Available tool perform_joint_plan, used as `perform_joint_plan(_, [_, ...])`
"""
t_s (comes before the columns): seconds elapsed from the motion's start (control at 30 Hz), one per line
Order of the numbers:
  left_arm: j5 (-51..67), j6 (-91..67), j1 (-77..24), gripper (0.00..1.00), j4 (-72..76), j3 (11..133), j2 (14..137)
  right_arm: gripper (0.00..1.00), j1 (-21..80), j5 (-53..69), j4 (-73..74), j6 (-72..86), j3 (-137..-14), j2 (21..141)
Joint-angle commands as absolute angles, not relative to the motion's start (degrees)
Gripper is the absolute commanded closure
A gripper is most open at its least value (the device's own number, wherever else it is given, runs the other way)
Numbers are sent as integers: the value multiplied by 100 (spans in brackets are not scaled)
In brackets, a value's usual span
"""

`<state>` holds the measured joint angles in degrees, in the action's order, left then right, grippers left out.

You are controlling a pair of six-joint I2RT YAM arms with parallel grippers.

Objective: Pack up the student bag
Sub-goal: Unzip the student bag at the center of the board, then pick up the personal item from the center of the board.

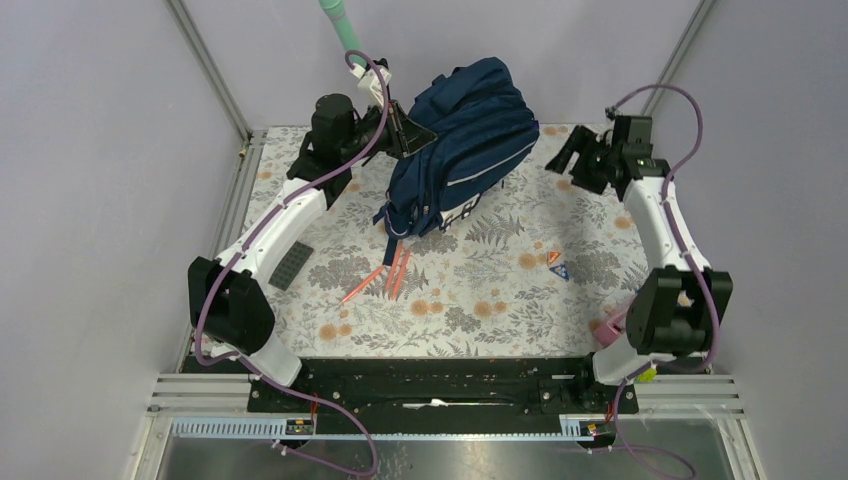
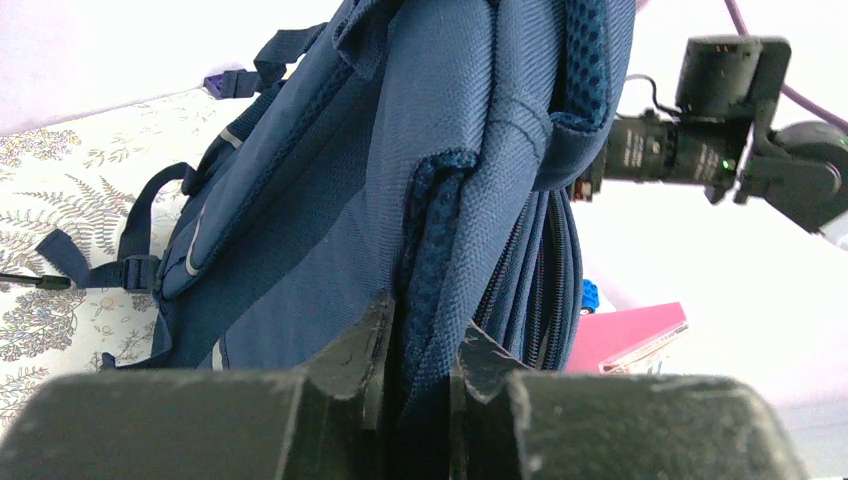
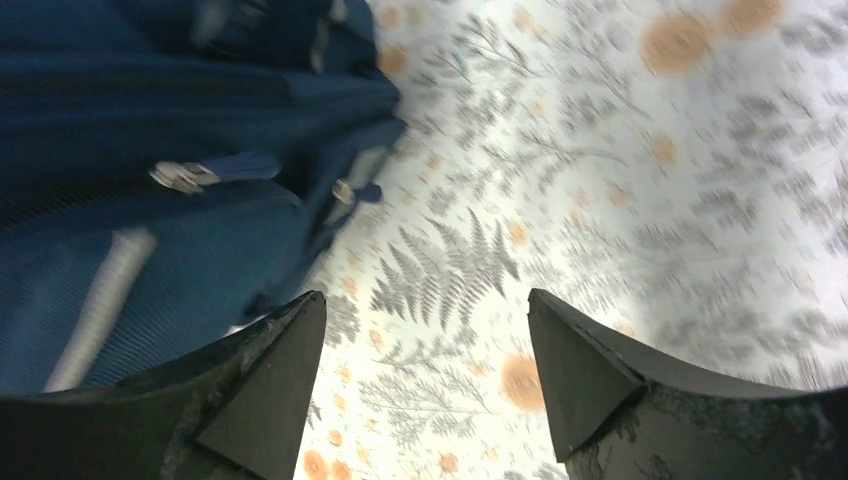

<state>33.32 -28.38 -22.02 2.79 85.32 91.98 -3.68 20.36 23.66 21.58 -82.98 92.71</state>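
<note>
The student bag (image 1: 463, 140), a large navy backpack with pale reflective strips, is propped up at the back middle of the flowered table. My left gripper (image 1: 408, 133) is shut on a padded navy edge of the bag (image 2: 430, 250), which runs up between the two fingers (image 2: 355, 345). My right gripper (image 1: 572, 160) hangs open to the right of the bag with only the tablecloth between its fingers (image 3: 270, 385). The bag (image 3: 130, 200) fills the left of the right wrist view, apart from that gripper.
Orange-red pencil-like sticks lie in front of the bag. A dark flat block (image 1: 291, 265) rests near the left arm. A small orange and blue piece (image 1: 556, 264) sits at right. A pink item (image 1: 612, 325) lies by the right arm's base. A pink book (image 2: 625, 335) shows beyond the bag.
</note>
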Motion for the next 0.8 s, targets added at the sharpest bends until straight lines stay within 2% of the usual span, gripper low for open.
perform_joint_plan(0.0, [3386, -2993, -2144, 100, 1350, 8772, 8983, 18, -377, 851, 3017, 2117, -7521, 8368])
perform_joint_plan(0.23, [3388, -2967, -2144, 100, 1309, 8552, 8850, 14, -371, 367, 3173, 2175, -6070, 7564])
perform_joint_plan(0.43, [3404, -2972, -2144, 100, 1292, 8464, 8785, 10, -235, 399, 2813, 2423, -5469, 7666])
perform_joint_plan(0.6, [3442, -3042, -2144, 100, 1320, 8425, 8807, 12, -28, -35, 2463, 2807, -5340, 8105])
perform_joint_plan(0.73, [3461, -3048, -2144, 100, 1318, 8446, 8812, 18, 308, -382, 2170, 3070, -5363, 8522])
perform_joint_plan(0.77, [3455, -3045, -2140, 100, 1318, 8444, 8808, 22, 351, -433, 2129, 3126, -5407, 8628])
